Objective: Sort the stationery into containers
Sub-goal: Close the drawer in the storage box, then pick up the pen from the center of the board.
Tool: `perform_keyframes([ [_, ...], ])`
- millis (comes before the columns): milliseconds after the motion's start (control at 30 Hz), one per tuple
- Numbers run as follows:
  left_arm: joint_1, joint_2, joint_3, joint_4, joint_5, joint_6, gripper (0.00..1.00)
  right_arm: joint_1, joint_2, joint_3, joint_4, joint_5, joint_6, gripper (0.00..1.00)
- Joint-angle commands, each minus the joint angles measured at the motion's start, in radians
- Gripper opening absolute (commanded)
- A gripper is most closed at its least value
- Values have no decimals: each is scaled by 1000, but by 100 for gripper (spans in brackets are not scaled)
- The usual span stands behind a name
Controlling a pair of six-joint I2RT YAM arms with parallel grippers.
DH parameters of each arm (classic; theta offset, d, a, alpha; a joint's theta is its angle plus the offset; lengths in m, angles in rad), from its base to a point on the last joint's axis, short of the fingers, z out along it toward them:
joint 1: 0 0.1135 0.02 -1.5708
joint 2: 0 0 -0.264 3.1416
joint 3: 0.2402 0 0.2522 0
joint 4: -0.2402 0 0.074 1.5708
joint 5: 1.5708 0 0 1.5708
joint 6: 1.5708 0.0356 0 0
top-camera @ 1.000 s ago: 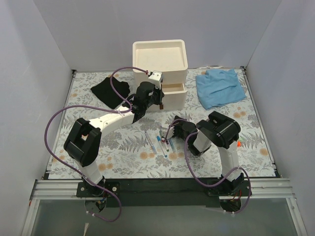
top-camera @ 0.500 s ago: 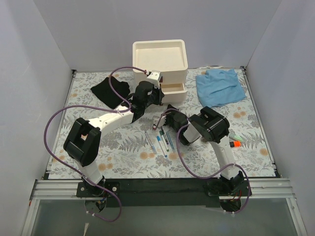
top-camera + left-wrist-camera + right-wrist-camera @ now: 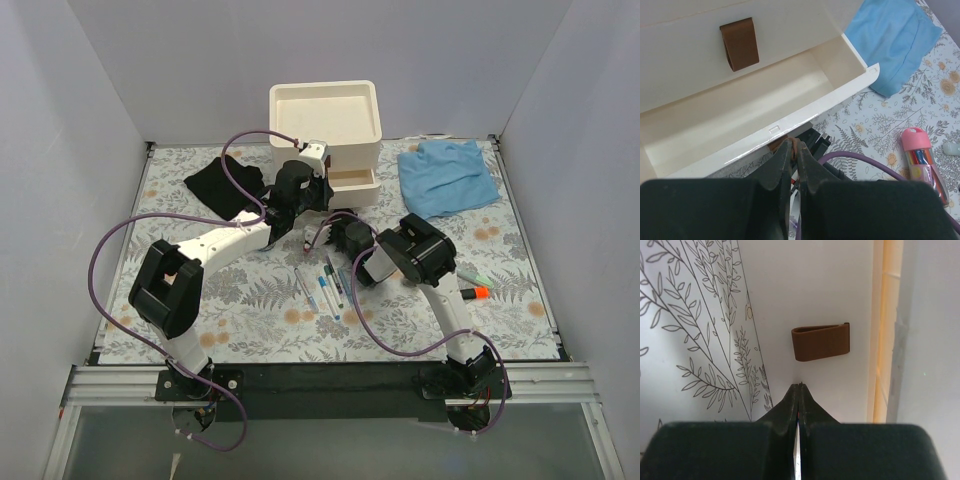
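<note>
The cream-white organiser [image 3: 325, 122] stands at the back, its middle drawer [image 3: 352, 180] pulled out and empty in the left wrist view [image 3: 755, 107]. My left gripper [image 3: 312, 203] is shut on that drawer's brown handle [image 3: 785, 141]. My right gripper [image 3: 322, 237] is just in front of the organiser's lower drawer, shut and empty, close to a brown handle [image 3: 821, 341]. Several pens [image 3: 325, 285] lie on the mat. A black marker with an orange end [image 3: 476, 292] lies at the right. A pink-capped clear tube [image 3: 922, 162] lies near it.
A black cloth [image 3: 225, 180] lies left of the organiser and a blue cloth [image 3: 447, 175] lies right of it. The floral mat [image 3: 250, 320] covers the table. Purple cables loop from both arms over the mat. White walls stand on three sides.
My right gripper has moved from the pens up and left to the organiser's front. My left gripper has stayed in place on the drawer handle.
</note>
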Motion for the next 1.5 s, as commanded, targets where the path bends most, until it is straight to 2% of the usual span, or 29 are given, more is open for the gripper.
perform_keyframes([
  [0, 3, -97, 27, 48, 9, 5, 0, -1, 33, 45, 562, 47, 14, 1],
  [200, 3, -118, -2, 74, 8, 24, 0, -2, -39, -22, 562, 77, 37, 1],
  [333, 3, -144, -48, 103, 21, 27, 0, 8, -151, -182, 562, 49, 60, 1],
  [433, 3, -172, -84, 109, 31, 13, 0, 27, -257, -291, 562, 100, 89, 27],
  [467, 3, -182, -99, 111, 41, 12, 0, 37, -283, -362, 562, 101, 90, 44],
  [567, 3, -195, -120, 125, 49, 10, 0, 60, -381, -488, 561, 129, 110, 54],
  [700, 3, -202, -136, 126, 78, 7, 0, 91, -475, -587, 561, 196, 138, 55],
  [867, 1, -207, -139, 122, 98, 5, 0, 116, -518, -615, 561, 279, 142, 55],
  [1467, -38, -221, -142, 79, 104, -8, 0, 123, -575, -670, 561, 348, 162, 53],
])
